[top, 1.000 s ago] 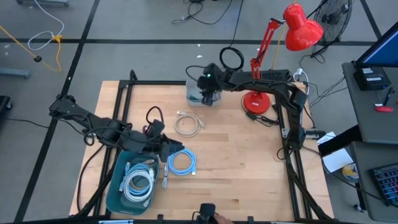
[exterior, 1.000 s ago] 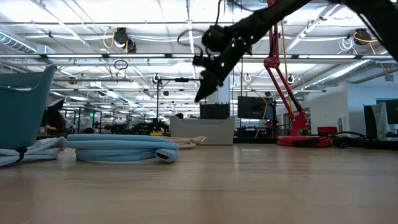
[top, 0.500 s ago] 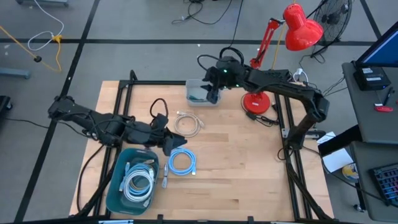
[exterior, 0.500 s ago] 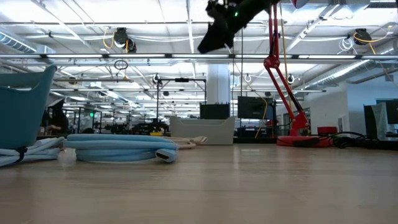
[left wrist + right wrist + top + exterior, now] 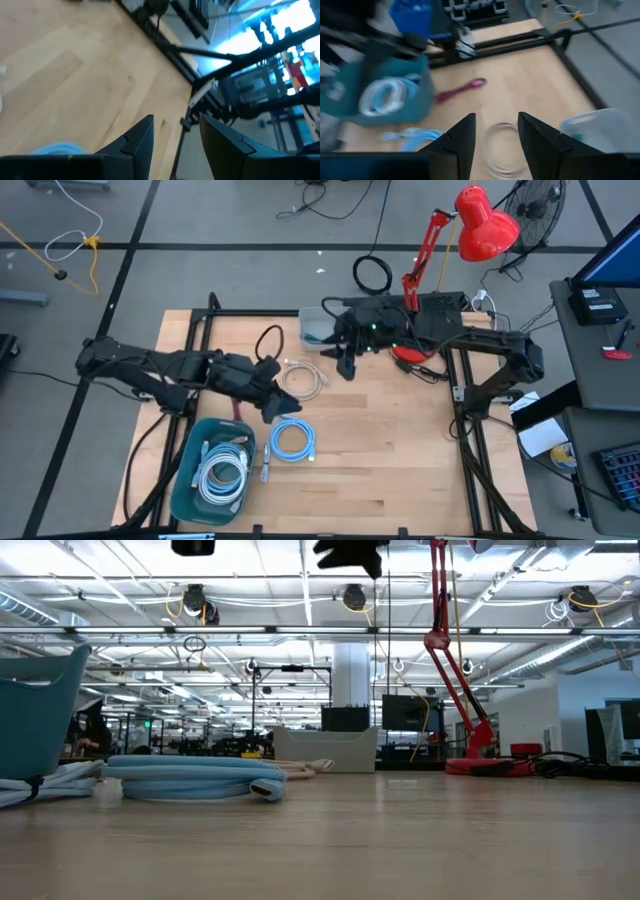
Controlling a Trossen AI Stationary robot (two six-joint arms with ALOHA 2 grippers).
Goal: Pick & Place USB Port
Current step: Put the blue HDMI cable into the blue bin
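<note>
A blue coiled cable (image 5: 293,442) lies flat on the table next to a teal bin (image 5: 182,480) that holds white cables (image 5: 222,470). A white coiled cable (image 5: 303,378) lies farther back, near a small clear bin (image 5: 318,330). My left gripper (image 5: 272,408) hovers open and empty, high between the two coils; its wrist view shows the blue cable (image 5: 55,148) below. My right gripper (image 5: 346,366) hangs open and empty, high over the table just right of the white coil (image 5: 501,149), on the near side of the clear bin (image 5: 595,131).
A red desk lamp (image 5: 412,345) stands at the far right of the table, with black cords beside its base. A magenta thing (image 5: 462,89) lies near the teal bin (image 5: 422,97). Bare wood fills the table's middle and near right. Black frame rails run along both sides.
My right gripper has risen from above the clear bin, out of the top of the low view, and swung toward the near edge as its arm drew back to the right. My left gripper has barely moved. The cables stayed still.
</note>
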